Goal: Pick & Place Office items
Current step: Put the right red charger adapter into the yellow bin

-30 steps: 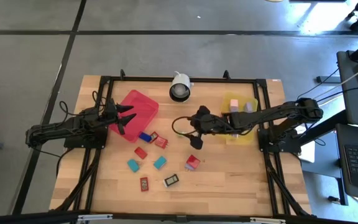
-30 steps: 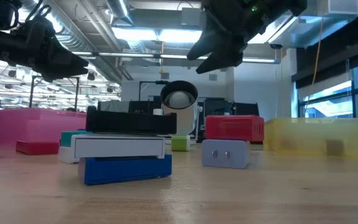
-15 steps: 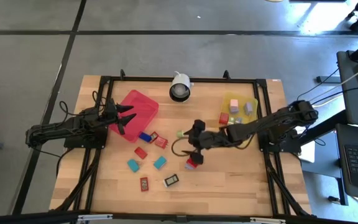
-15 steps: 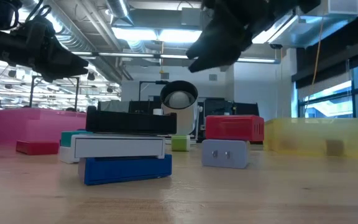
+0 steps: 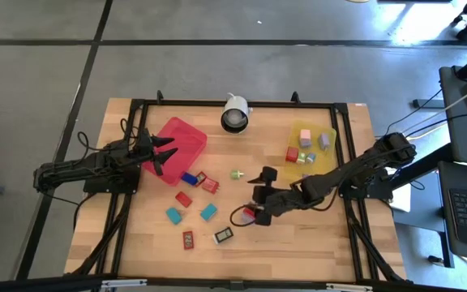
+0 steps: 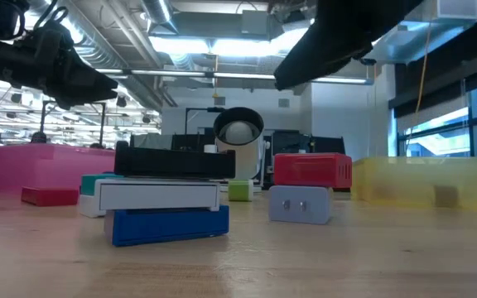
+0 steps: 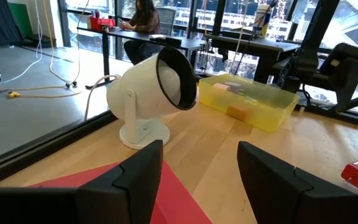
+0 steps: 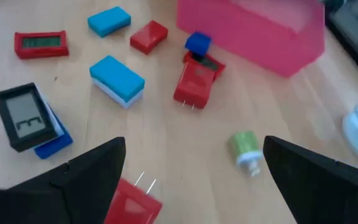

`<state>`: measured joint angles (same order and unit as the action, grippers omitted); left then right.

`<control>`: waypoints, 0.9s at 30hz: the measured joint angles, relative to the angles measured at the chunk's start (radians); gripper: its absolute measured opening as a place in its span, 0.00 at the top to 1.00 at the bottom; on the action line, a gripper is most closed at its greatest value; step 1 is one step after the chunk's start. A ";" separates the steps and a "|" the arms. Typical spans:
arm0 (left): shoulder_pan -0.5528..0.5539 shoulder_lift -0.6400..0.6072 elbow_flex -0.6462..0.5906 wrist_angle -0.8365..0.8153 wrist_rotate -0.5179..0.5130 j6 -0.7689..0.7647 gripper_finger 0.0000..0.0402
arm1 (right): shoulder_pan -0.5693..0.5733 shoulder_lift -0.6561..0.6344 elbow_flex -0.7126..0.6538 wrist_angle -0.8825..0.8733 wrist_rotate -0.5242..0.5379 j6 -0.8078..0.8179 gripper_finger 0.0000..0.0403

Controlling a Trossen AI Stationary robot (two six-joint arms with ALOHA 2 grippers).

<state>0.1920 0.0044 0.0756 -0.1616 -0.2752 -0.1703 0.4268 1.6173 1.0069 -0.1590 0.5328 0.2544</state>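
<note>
The office items lie loose on the wooden table: red (image 8: 148,36), teal (image 8: 117,78), blue (image 8: 197,43) and green (image 8: 246,148) blocks, and a black white-labelled piece (image 8: 20,118) resting on a blue one. Several more sit in the yellow tray (image 5: 324,156). My right gripper (image 5: 255,204) is open and hovers over a red pronged piece (image 8: 132,200), which lies between its fingers and shows on top of a lilac block (image 6: 301,204) in the low view. My left gripper (image 5: 164,154) waits open over the red tray's (image 5: 181,134) left side.
A white round lamp-like device (image 5: 235,113) stands at the table's far edge between the two trays. A black frame (image 5: 242,103) runs around the tabletop. Bare wood lies near the table's near right corner (image 5: 314,243).
My right gripper has swung from beside the yellow tray toward the table's near edge and now stands over the red pronged piece, its fingers still open. The items on the table have stayed where they were.
</note>
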 joint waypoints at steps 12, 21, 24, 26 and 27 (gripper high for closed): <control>0.000 0.000 0.000 0.000 0.000 0.000 0.49 | 0.003 0.016 0.000 -0.073 0.062 0.315 0.04; 0.000 0.000 0.000 0.000 0.000 0.000 0.49 | 0.030 0.119 0.000 -0.074 0.035 0.338 0.04; 0.000 0.000 0.000 0.001 0.000 0.000 0.49 | 0.034 0.144 0.000 -0.074 0.035 0.382 0.04; 0.000 0.000 0.000 0.000 0.000 0.000 0.49 | 0.035 0.150 0.000 -0.074 0.029 0.411 0.04; 0.000 0.000 0.000 0.000 0.000 0.000 0.49 | 0.035 0.151 0.000 -0.073 0.027 0.422 0.04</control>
<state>0.1917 0.0044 0.0755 -0.1614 -0.2752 -0.1703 0.4620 1.7679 1.0073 -0.2324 0.5596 0.6760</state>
